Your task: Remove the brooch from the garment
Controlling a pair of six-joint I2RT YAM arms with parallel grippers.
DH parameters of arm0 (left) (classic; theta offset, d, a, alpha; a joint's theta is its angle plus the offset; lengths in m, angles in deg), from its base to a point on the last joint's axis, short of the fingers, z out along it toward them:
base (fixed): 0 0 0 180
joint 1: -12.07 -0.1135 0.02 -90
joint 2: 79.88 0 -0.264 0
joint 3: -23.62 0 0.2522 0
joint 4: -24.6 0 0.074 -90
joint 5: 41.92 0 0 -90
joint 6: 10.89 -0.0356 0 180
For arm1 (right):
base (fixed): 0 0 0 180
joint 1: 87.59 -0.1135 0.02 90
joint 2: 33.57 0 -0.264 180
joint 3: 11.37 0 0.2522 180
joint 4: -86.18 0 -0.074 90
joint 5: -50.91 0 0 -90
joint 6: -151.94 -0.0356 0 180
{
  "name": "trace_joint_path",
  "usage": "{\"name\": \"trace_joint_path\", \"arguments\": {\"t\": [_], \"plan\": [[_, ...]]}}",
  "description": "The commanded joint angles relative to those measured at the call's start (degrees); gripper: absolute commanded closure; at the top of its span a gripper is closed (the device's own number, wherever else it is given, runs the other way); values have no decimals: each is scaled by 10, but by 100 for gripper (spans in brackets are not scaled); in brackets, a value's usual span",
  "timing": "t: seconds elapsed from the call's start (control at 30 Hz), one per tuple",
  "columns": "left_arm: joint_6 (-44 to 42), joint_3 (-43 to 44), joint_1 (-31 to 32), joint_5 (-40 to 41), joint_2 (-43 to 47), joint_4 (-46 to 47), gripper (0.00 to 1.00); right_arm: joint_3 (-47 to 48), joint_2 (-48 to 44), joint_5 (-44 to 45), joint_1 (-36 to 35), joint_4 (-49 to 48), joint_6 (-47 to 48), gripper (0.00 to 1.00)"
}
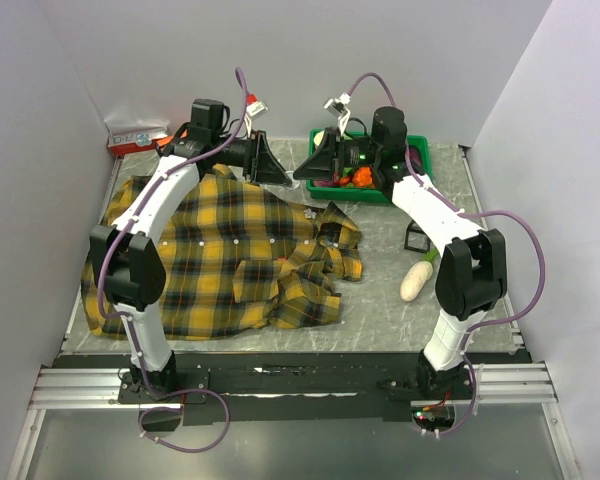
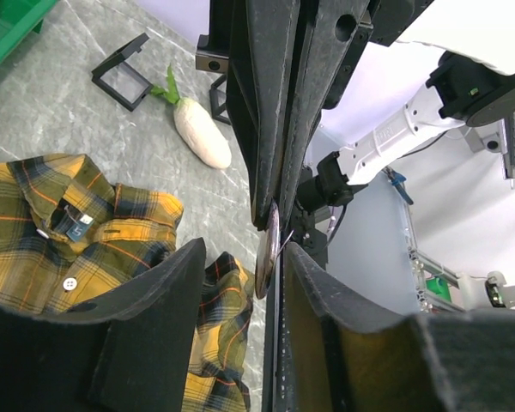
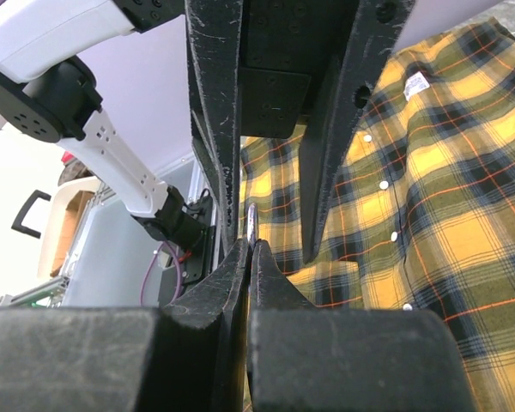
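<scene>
Above the far middle of the table (image 1: 380, 300), the two grippers meet tip to tip, roughly level, well clear of the surface. Left arm rises from its base, elbow bent above the garment (image 1: 210, 260), wrist turned so the fingers point right; right arm mirrors it, elbow near the white radish (image 1: 416, 282), fingers pointing left, in front of the green bin (image 1: 425, 160).

Right gripper (image 3: 249, 249): jaws clenched on the brooch (image 2: 268, 249), pinched at the very fingertips.

Left gripper (image 2: 245, 257): jaws apart, one finger on each side of the right fingertips and the brooch; whether either finger touches the brooch cannot be told.

Brooch: held in the air, off the garment; seen edge-on from both wrist cameras as a thin silvery sliver; long axis in line with the right fingers, free end toward the left gripper.

Garment: spread on the left half of the table, front up, collar toward the right.
</scene>
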Motion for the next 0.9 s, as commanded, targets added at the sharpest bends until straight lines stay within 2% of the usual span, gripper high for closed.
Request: {"name": "trace_joint_path", "arguments": {"t": [0.0, 0.13, 0.3, 0.67, 0.87], "plan": [[15, 20, 2, -32, -8, 31, 51, 14, -20, 2, -6, -10, 9, 100], [47, 8, -1, -53, -11, 56, 51, 14, -18, 2, -5, -22, 2, 100], [137, -28, -7, -90, -9, 164, 60, 20, -18, -2, -6, -12, 16, 100], [129, -33, -7, -66, -2, 153, 67, 19, -21, 4, -5, -14, 12, 100], [29, -14, -5, -7, 4, 52, 69, 20, -24, 13, -7, -25, -1, 100]]}}
